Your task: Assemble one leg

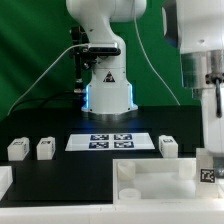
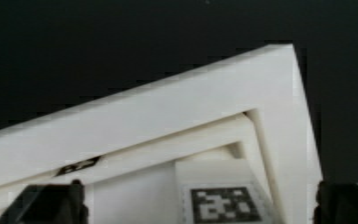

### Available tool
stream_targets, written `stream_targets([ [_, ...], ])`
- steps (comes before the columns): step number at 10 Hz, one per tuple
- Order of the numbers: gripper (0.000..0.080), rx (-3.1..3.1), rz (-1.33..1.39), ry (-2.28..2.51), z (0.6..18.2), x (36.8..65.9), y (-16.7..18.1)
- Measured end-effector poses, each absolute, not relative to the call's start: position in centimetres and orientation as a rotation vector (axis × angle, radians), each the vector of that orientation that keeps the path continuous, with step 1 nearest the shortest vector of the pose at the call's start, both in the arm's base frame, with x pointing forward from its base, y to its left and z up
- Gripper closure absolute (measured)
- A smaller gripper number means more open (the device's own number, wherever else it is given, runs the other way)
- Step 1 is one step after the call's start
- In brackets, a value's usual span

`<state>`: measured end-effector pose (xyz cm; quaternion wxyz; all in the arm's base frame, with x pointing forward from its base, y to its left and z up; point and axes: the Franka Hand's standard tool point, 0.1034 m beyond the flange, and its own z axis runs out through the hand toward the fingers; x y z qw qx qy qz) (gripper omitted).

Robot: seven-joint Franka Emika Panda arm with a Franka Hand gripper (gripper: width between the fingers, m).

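A leg (image 1: pixel 207 168), a small white block with a black-and-white tag, stands at the corner of the large white panel (image 1: pixel 150 183) on the exterior view's right. My gripper (image 1: pixel 211 148) hangs right above it. In the wrist view the leg's tag (image 2: pixel 229 205) shows between my two dark fingers (image 2: pixel 43 205). The jaws stand wide apart and touch nothing. My gripper (image 2: pixel 194 207) is open over the panel's raised rim (image 2: pixel 194 100). Three more legs lie on the black table: two on the exterior view's left (image 1: pixel 17 148) (image 1: pixel 45 148) and one right of the middle (image 1: pixel 169 146).
The marker board (image 1: pixel 112 141) lies flat in the middle, in front of the robot's base (image 1: pixel 108 90). A white block (image 1: pixel 5 182) sits at the front edge on the exterior view's left. A green backdrop stands behind.
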<state>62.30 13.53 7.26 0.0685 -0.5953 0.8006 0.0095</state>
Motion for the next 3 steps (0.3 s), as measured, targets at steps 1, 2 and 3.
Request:
stream_targets([
  [1, 0.0153, -1.805, 0.03, 2.387, 8.0, 62.3, 13.7],
  [2, 0.015, -1.799, 0.03, 2.374, 9.0, 62.6, 13.8],
  [3, 0.015, -1.788, 0.025, 2.359, 10.2, 63.0, 14.0],
])
